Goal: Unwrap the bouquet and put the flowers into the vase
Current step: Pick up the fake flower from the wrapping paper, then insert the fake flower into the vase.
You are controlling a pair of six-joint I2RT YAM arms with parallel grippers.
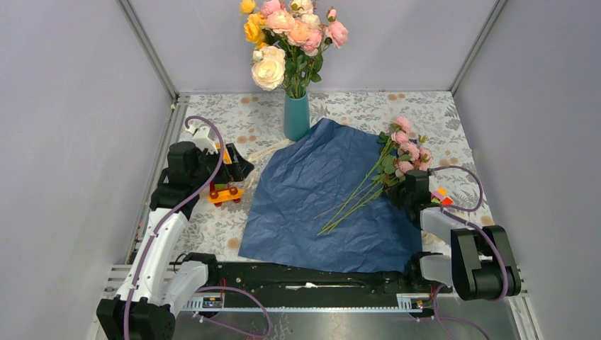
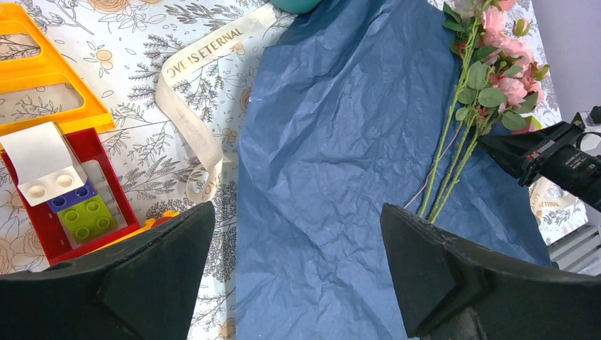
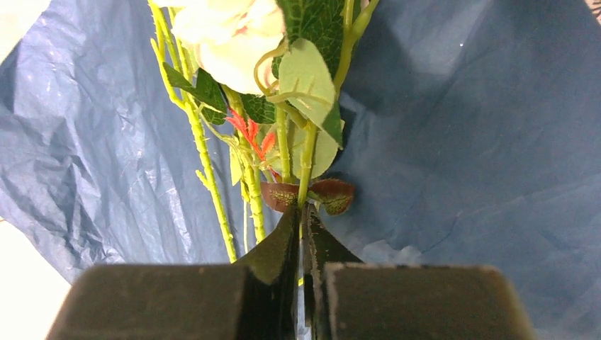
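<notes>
Looks like your right fingers (image 3: 301, 237) are clenched on a thin green stem of the small pink artificial roses (image 1: 407, 152) just ahead on the spread-out crinkled navy paper (image 1: 319, 191), gripped under the leaves, I'd guess so the stems hang free for the tall teal vase (image 1: 297, 117), while your left fingers (image 2: 439, 276) hang released.

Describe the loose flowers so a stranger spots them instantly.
Find the dark blue paper spread mid-table. On its right side lie the flowers, thin green stems pointing toward the near left. Unlike the cream and yellow roses upright in the vase, these are small, pink and flat.
</notes>
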